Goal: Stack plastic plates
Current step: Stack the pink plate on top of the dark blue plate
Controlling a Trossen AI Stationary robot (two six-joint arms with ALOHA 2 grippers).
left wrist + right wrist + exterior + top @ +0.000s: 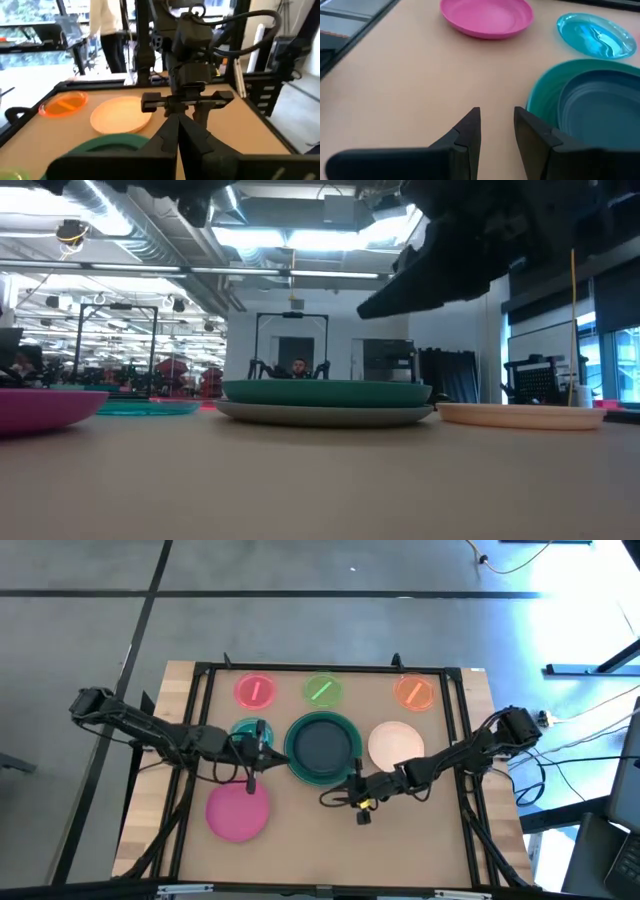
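Plates spread over the table (420, 840), left gripper (252, 778) pinched together, empty, above the pink plate (237, 812), small teal plate (246, 730), central stack (322, 748), right gripper (357, 783) parted beside it, orange plate (394, 744) rightmost

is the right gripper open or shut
Open and empty: the right gripper shows a bare gap between its fingers, beside the teal plate.
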